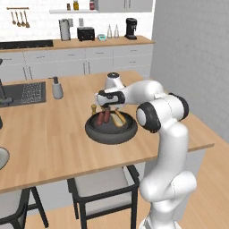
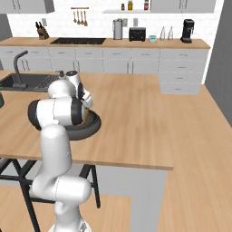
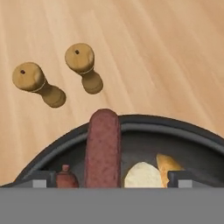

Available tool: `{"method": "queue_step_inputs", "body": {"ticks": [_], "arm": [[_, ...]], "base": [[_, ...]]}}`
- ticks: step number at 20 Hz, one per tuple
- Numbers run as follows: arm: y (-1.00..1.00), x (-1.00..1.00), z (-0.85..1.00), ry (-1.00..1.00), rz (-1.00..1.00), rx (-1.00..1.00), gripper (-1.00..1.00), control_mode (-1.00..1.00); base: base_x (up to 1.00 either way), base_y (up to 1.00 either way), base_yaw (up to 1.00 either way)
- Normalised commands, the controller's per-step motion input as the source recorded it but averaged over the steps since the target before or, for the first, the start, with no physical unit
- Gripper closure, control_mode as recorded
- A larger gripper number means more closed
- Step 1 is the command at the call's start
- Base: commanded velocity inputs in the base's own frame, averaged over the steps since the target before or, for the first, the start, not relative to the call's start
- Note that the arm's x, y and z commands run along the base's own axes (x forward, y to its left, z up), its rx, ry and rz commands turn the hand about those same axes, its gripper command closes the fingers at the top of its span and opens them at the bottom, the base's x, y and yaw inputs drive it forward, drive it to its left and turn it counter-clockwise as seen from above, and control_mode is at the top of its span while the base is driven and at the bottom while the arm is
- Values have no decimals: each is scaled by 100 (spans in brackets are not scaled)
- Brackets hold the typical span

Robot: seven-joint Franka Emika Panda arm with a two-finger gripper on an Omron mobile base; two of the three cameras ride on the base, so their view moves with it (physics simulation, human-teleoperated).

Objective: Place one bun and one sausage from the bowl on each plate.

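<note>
The dark round bowl [image 1: 111,133] [image 2: 92,125] rests on the wooden island. It holds reddish-brown sausages [image 1: 103,117] and tan buns [image 1: 119,119]. In the hand view one sausage [image 3: 103,148] stands lengthwise between my fingertips, its far end on the bowl's rim [image 3: 175,127]. A second sausage's end [image 3: 66,178] lies to its left, and a pale bun [image 3: 142,175] and a yellower bun [image 3: 168,164] to its right. My gripper [image 1: 108,109] [image 3: 113,179] hangs open just above the bowl's contents and holds nothing. The plates are out of view.
Two small wooden shakers [image 3: 33,81] [image 3: 83,65] stand just beyond the bowl. A kettle [image 1: 114,81], a soap dispenser [image 1: 57,88] and the sink [image 1: 26,92] lie farther back. A pale round rim [image 1: 2,157] is cut off at the left edge. Stools stand under the island's near edge.
</note>
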Motion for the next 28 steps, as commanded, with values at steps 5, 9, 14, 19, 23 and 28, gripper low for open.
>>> {"method": "queue_step_inputs", "body": {"ticks": [5, 9, 14, 19, 23, 28], "arm": [[1, -3, -19, 0, 28, 0, -100, -100], [0, -43, -16, -2, 21, -2, -100, -100], [5, 3, -15, 0, 18, -2, -100, -100], [17, 17, -10, 0, 15, 0, -100, -100], [25, 0, -12, 0, 13, -2, -100, -100], [13, 2, -27, 0, 5, -2, -100, -100]], "base": [[0, 0, 0], [0, 0, 0], [0, 0, 0], [0, 0, 0], [0, 0, 0], [0, 0, 0]]}}
